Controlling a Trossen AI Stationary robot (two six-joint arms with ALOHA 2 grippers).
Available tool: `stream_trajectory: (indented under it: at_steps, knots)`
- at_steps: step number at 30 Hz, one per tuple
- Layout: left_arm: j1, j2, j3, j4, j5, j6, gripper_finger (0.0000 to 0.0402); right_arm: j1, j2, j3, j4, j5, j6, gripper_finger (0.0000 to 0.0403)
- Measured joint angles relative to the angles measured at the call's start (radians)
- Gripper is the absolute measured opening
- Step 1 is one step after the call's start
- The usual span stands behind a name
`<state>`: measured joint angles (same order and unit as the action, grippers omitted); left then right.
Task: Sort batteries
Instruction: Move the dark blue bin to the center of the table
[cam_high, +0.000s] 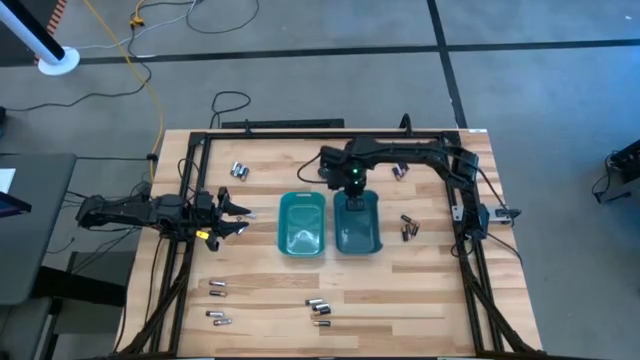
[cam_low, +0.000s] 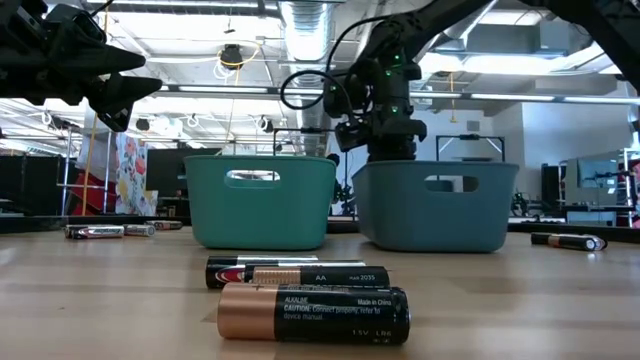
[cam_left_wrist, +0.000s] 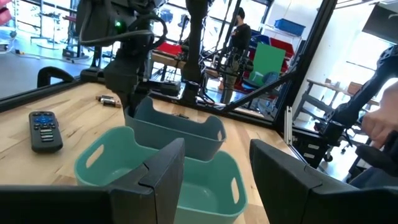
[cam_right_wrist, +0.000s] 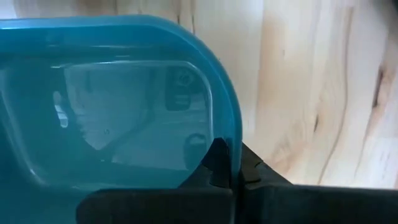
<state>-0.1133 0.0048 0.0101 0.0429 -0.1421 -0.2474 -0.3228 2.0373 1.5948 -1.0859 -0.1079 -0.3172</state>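
Two teal trays stand side by side mid-table, the left tray and the darker right tray. Small cylindrical batteries lie scattered in loose groups on the wood: near the far left, right of the trays, and along the near side. Four of them lie close in the low view. My right gripper points down at the right tray's far end and is shut on it. My left gripper hovers open left of the trays, touching nothing. My right gripper has the right tray's far-end wall at its rim, pinched with one finger inside the tray and one outside. The fingers come from above, pointing down. The tray's bottom rests on the table.
A black remote lies on the wood left of the trays, seen from the left wrist. A black frame borders the table's far edge and sides. A person's hand shows off the table.
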Motion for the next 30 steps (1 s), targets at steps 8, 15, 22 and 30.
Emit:
stream_trajectory:
  at_steps: [8,15,22,30]
  knots:
    - [0.000,0.000,0.000,0.000,0.000,0.000,0.0177,0.014,0.000,0.000,0.002,0.000,0.002,0.0011]
    - [0.000,0.000,0.000,0.000,0.000,0.000,0.0177,0.013,0.000,0.000,0.020,0.000,-0.003,0.0050]
    - [0.000,0.000,0.000,0.000,0.000,0.000,0.0177,0.013,0.000,0.000,0.024,0.000,-0.006,0.0071]
    - [0.000,0.000,0.000,0.000,0.000,0.000,0.0177,0.007,-0.033,0.003,0.008,0.000,-0.006,0.0072]
